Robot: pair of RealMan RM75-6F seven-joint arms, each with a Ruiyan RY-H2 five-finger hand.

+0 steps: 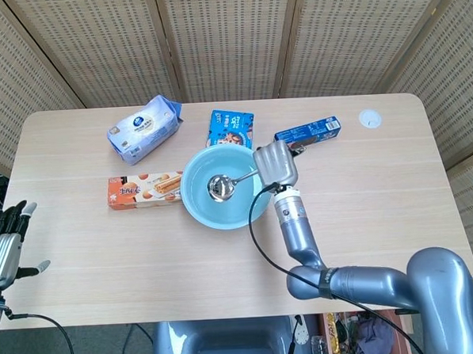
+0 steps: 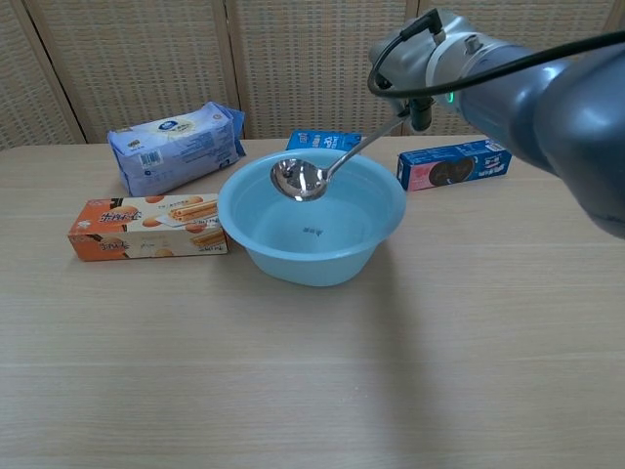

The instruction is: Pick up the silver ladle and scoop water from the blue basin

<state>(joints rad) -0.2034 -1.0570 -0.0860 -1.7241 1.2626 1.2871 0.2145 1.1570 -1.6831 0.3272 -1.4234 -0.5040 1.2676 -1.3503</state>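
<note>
**Right hand holds ladle over basin**

Left hand (image 1: 4,251) sits off the bench's left edge, low, fingers apart, holding nothing. On the bench (image 1: 397,208), left to right: white-and-blue tissue pack (image 1: 143,130) at the back; orange biscuit box (image 1: 144,190) lying flat, its right end just beside the blue basin (image 1: 199,211). Basin near centre. Silver ladle (image 1: 219,186) hangs over it, bowl above the basin's inner left part, handle slanting up and right; whether the bowl touches the water is not clear. Blue snack box (image 1: 232,129) behind the basin. Right hand (image 1: 275,165) grips the ladle's handle end, over the basin's right rim. Dark blue cookie box (image 1: 307,133) behind it. Small white disc (image 1: 369,118) at the far right.
</note>
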